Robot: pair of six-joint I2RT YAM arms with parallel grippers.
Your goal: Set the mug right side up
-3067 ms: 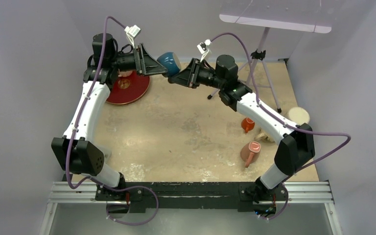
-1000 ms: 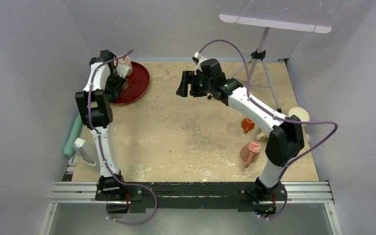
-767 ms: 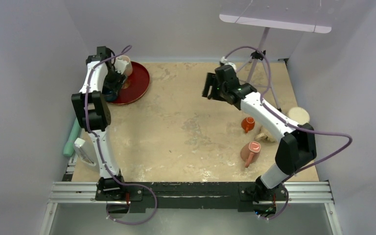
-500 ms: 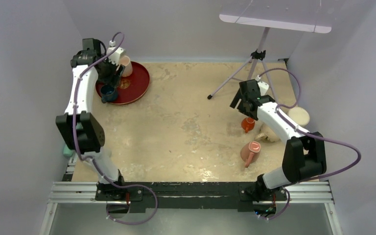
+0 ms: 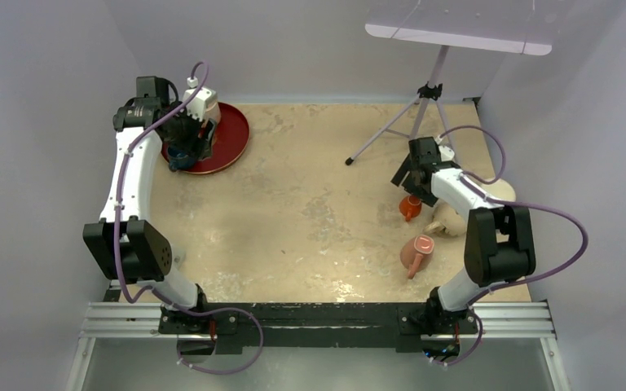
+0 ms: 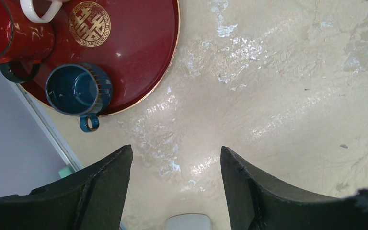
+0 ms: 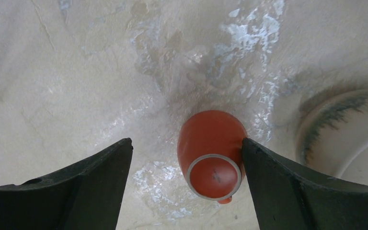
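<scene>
1. The orange mug sits on the table's right side, bottom up: we see its foot ring, not its mouth. It leans a bit in the right wrist view, though that could just be the angle.
2. The right gripper hangs over it with fingers spread wide, one on each side of the mug. The right finger looks very close to the mug wall; we can't tell if it touches. Nothing is gripped.
3. So our read is that this flip hasn't started. Grasp, lift, turn over and set down are all left.
4. Over on the left, a blue mug stands mouth up at the rim of the red tray, so that one looks sorted. The left gripper is above it, fingers apart and empty.
5. A red mug shares the tray. A pink mug sits near the orange one and doesn't look upright to us either.
6. A pale mug sits just right of the orange mug.
7. The table is a mottled beige slab with shiny patches.
8. A tripod stands at the back right, and plain greyish walls close in the table.
</scene>
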